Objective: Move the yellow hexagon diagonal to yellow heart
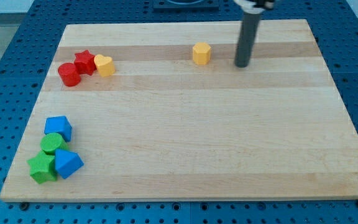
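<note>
Green star [41, 168] sits lower left; yellow hexagon [201, 53] upper centre, my tip [242, 65] just right, seemingly apart; yellow heart [104, 65] upper left; no claw, nothing held.

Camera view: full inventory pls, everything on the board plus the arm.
yellow hexagon: 1, yellow, top centre
yellow heart: 1, yellow, upper left, beside the red star
red star: 1, red, upper left
red cylinder: 1, red, left of the star
blue blocks: 2, blue, lower left cluster
green blocks: 2, green, same cluster
board: 1, light wood, on blue table
my tip: 1, dark rod, right of the yellow hexagon, apart from it
</note>
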### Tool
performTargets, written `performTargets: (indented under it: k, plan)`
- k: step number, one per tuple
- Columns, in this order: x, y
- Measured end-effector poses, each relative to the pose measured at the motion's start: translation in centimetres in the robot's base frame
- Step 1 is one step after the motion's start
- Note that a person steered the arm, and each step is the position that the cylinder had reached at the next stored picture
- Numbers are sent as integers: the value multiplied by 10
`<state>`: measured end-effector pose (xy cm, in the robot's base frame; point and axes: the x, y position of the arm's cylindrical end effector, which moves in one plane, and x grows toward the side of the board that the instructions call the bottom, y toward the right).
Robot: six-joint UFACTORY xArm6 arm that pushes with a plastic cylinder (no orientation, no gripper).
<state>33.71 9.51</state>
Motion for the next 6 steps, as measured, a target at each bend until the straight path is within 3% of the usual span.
performTargets:
  k: [2,3,6]
  plan:
    - [7,-114]
    - [17,-142]
    - [-9,-118]
